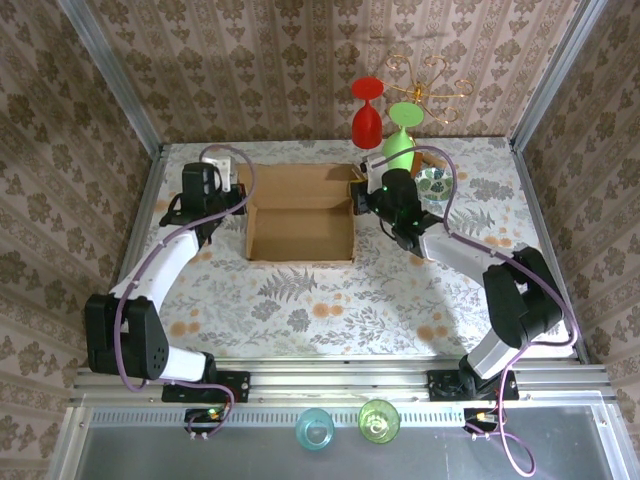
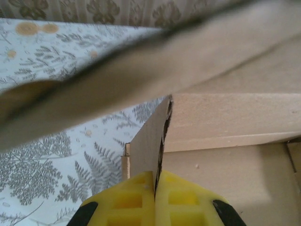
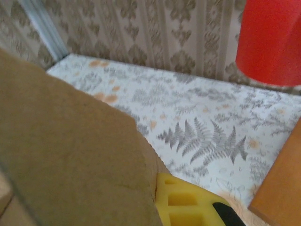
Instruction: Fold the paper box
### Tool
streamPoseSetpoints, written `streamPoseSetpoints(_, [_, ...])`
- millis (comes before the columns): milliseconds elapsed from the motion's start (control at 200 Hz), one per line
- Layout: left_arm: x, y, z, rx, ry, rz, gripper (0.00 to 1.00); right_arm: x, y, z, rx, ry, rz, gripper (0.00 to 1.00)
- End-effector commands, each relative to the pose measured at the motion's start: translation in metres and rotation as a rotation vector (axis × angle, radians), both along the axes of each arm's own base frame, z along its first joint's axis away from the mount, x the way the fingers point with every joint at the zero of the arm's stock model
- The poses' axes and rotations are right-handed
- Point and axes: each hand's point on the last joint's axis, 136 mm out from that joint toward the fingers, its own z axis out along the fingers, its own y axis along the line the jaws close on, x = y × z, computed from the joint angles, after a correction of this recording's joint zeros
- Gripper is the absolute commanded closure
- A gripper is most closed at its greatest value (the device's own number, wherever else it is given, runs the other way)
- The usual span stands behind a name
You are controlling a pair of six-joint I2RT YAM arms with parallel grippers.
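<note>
Yellow left fingers [image 2: 136,205], pinching paper box [image 1: 300,235] wall

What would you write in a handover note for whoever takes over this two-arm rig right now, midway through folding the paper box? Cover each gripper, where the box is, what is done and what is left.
Left gripper: shut, pinching the edge of a cardboard wall on the left side of the paper box.
Right gripper: shut on the cardboard at the box's right side.
Box: on the table, towards the far side, between both arms, open at the top.
Done: base lies flat, side walls look raised.
Left: tuck the flaps and close the top.
Watch the red glass just beyond the right gripper.
</note>
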Motion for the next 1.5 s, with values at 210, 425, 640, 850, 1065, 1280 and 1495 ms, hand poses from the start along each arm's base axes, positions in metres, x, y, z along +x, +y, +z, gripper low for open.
streamPoseSetpoints(210, [0.02,-0.006,0.013,-0.141,-0.122,0.05,1.0,0.034,0.012,0.012,0.182,-0.108,-0.138,1.0])
streamPoseSetpoints(425, [0.007,-0.004,-0.009,-0.185,-0.124,0.039,1.0,0.031,0.017,-0.009,0.192,-0.077,-0.135,1.0])
streamPoseSetpoints(640, [-0.013,-0.003,-0.023,-0.211,-0.149,0.023,1.0,0.013,0.026,-0.026,0.182,-0.056,-0.121,1.0])
streamPoseSetpoints(850, [-0.032,0.0,-0.039,-0.243,-0.167,0.031,1.0,0.003,0.021,-0.041,0.175,-0.039,-0.137,1.0])
streamPoseSetpoints(1065, [-0.049,0.001,-0.057,-0.269,-0.157,0.038,1.0,-0.006,0.017,-0.05,0.176,-0.025,-0.127,0.98])
streamPoseSetpoints(1280, [-0.063,0.003,-0.071,-0.279,-0.146,0.052,1.0,-0.016,0.014,-0.063,0.179,-0.002,-0.119,0.96])
streamPoseSetpoints(1495, [-0.071,0.005,-0.08,-0.27,-0.135,0.061,1.0,-0.025,0.01,-0.072,0.161,0.023,-0.115,0.94])
